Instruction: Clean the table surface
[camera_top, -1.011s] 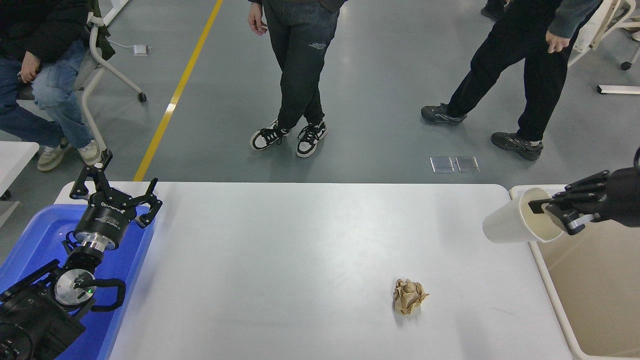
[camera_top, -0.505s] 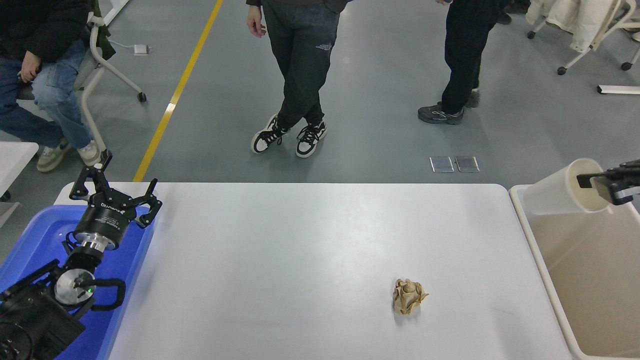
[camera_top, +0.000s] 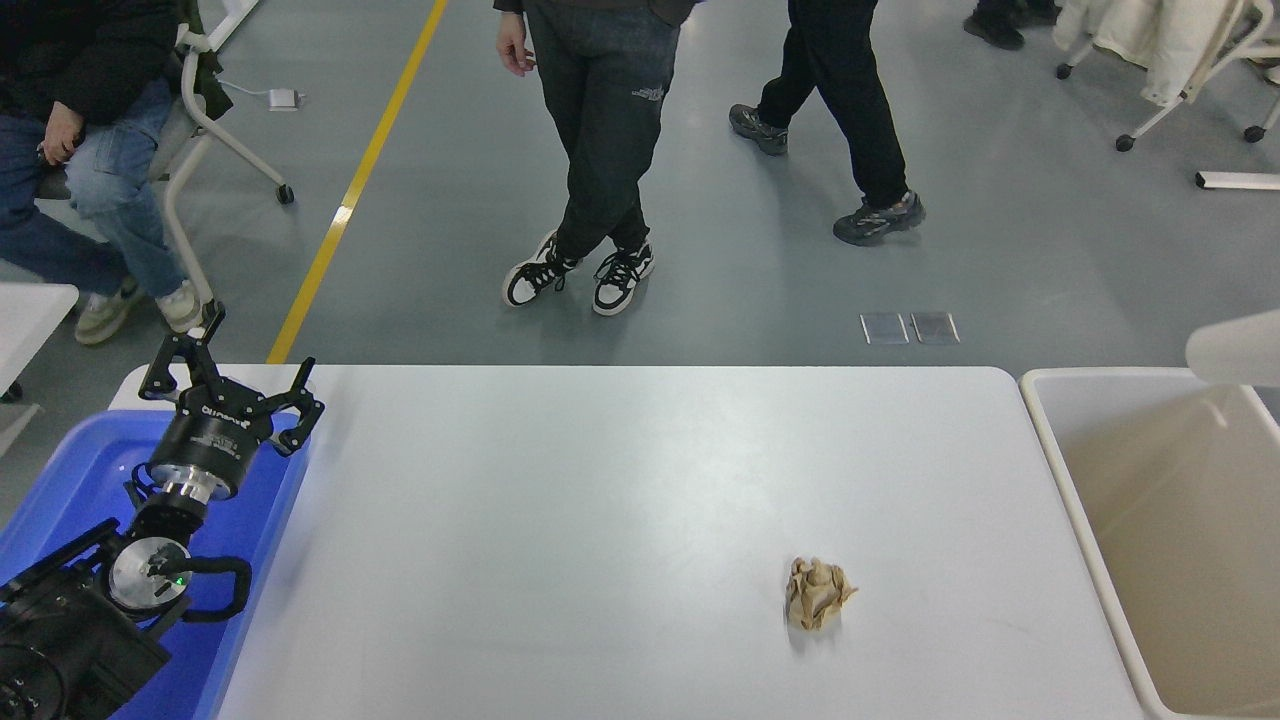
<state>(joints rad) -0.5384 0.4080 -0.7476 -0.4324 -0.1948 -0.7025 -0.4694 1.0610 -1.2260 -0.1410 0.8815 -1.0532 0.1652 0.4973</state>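
Desk surface — white, matte, rounded corners — fills the middle of the head view, flanked by a blue bin at its left end and a beige bin at its right. One crumpled tan paper wad lies on the desk, right of centre and toward the near edge, well apart from both bins. Left hand: black, parked over the blue bin at the lower left, fingers spread apart, holding nothing. Right hand: out of view; only part of a white cup shows at the right edge, above the beige bin's far corner. Beyond the desk — a seated person at upper left, two standing on the grey floor.
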